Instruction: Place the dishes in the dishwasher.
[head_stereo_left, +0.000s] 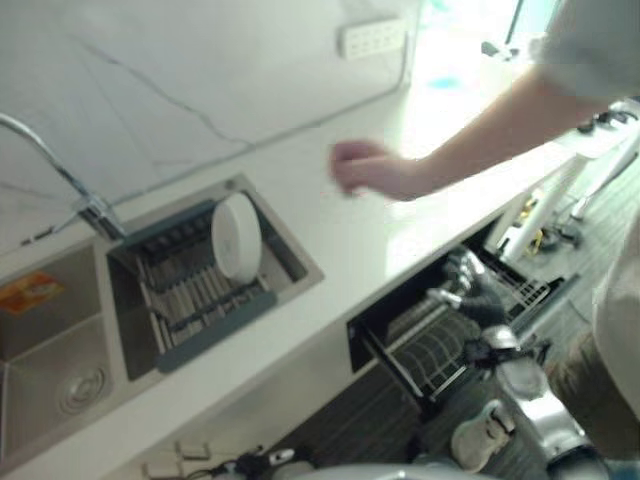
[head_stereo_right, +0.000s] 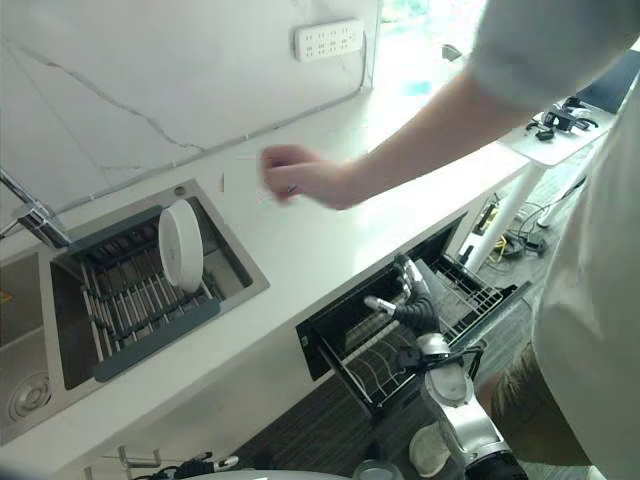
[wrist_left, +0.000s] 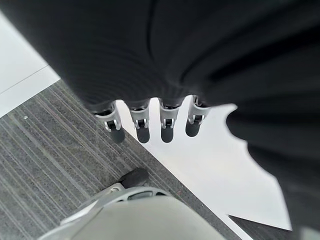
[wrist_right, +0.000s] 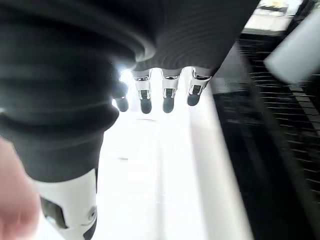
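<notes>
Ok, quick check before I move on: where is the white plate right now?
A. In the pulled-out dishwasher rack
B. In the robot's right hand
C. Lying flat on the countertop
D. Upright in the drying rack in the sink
D. The white plate stands on edge in the grey drying rack set in the sink, while the right hand hovers open and empty over the dishwasher rack.

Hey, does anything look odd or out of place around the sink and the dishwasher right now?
Yes: a person's arm reaches across the counter into the workspace. Otherwise things look orderly: one white plate stands upright in the sink rack, and the right hand hangs open over the pulled-out dishwasher rack.
</notes>
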